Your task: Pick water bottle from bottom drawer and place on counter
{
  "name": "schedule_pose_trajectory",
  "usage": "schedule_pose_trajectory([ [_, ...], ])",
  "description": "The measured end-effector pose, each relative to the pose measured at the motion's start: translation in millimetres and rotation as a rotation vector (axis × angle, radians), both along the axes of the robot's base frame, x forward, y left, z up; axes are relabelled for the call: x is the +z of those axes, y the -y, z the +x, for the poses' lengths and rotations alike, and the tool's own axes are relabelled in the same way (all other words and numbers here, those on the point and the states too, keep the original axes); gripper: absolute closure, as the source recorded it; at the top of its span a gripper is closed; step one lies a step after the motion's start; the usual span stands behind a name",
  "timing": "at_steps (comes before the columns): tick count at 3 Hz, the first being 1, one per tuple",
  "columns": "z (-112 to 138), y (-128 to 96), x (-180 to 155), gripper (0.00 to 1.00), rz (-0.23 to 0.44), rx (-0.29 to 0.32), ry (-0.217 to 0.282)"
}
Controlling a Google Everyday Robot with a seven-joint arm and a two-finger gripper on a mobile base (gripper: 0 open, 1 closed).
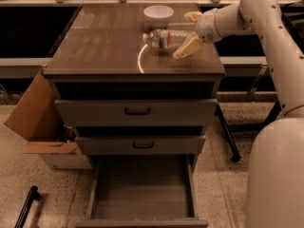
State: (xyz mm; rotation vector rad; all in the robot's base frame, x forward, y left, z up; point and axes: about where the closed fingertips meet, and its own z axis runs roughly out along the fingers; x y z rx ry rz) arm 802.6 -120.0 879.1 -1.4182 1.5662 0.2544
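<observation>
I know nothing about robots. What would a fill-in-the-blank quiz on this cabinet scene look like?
The small clear plastic water bottle lies on its ___ on the glossy grey-brown counter.
The deep grey bottom drawer is pulled open and ___.
The robot's two-finger gripper is above the counter at one end of the bottle, with its fingers ___.
Missing words: side; empty; open.
</observation>
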Motion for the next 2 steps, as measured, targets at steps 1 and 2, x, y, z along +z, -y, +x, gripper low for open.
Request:
schedule_pose_trajectory([
  [1, -5, 6, 19, 0.00, 0.023, 0.010, 0.037],
  [2, -14, 6, 35, 0.00, 0.016, 0.037, 0.075],
])
